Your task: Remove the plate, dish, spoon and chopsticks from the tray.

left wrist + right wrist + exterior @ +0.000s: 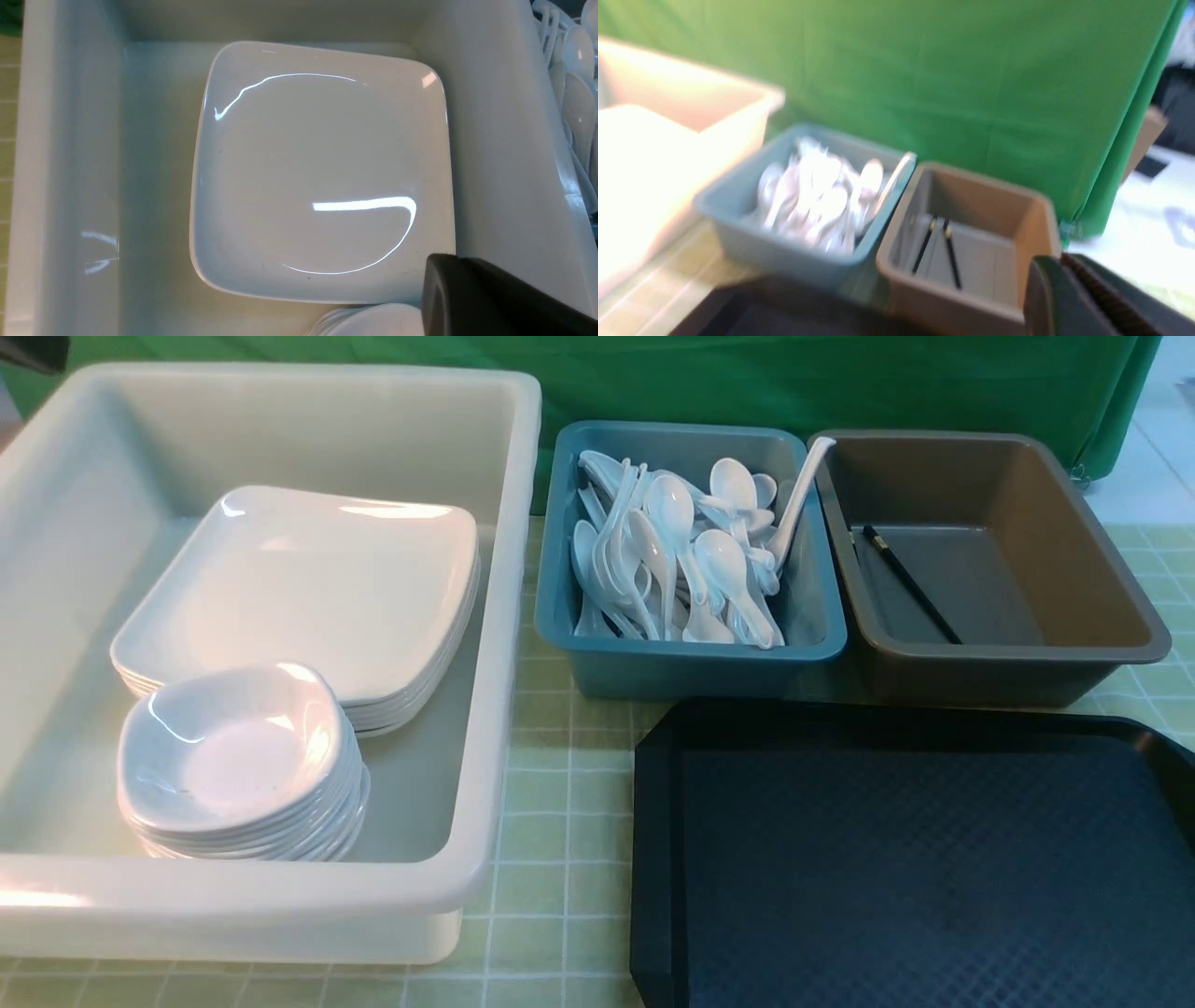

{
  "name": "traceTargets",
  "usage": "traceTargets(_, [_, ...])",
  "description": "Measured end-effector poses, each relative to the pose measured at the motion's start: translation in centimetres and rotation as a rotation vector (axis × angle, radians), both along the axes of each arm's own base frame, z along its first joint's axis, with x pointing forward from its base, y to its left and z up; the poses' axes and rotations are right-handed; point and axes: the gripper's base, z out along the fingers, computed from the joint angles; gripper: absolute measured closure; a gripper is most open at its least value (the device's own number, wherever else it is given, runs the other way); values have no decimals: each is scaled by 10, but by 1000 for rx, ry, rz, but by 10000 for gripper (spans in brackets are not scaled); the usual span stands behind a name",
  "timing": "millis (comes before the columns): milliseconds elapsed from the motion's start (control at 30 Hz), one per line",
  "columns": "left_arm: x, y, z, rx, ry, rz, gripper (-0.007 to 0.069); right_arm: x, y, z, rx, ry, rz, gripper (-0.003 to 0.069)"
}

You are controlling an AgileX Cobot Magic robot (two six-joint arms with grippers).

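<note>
The black tray (915, 859) lies at the front right, and nothing lies on the part I see. A white square plate (308, 583) (322, 172) tops a stack in the white tub (509, 616). In front of it a small dish (238, 756) (373, 322) tops a second stack. White spoons (724, 560) fill the teal bin (691, 658). The black chopsticks (910, 583) (950, 254) lie in the brown bin (1074, 560). My left gripper (455, 257) hangs shut and empty above the plate's corner. My right gripper (1062, 259) is shut and empty, near the brown bin.
A long white ladle (798, 499) leans in the teal bin's back right corner. The bins stand side by side behind the tray on a green checked cloth (560, 803). A green curtain (747, 378) closes off the back. Only a bit of my left gripper shows in the front view.
</note>
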Motion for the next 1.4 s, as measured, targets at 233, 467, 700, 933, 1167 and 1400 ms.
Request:
traceTargets(233, [0, 0, 0, 0, -1, 0, 634, 17, 0, -40, 25, -79, -30, 644])
traceTargets(467, [0, 0, 0, 2, -1, -2, 634, 22, 1, -61, 12, -15, -29, 623])
traceTargets(700, [0, 0, 0, 3, -1, -3, 634, 23, 2, -65, 8, 4, -28, 608])
traceTargets(933, [-3, -1, 3, -23, -4, 17, 634, 24, 2, -70, 3, 18, -29, 596])
traceTargets(1167, [-20, -6, 20, -23, -58, 16, 634, 25, 2, -125, -47, 130, -33, 587])
traceTargets(1400, [-34, -9, 25, -37, -69, 28, 634, 17, -3, -162, -121, 180, -76, 583])
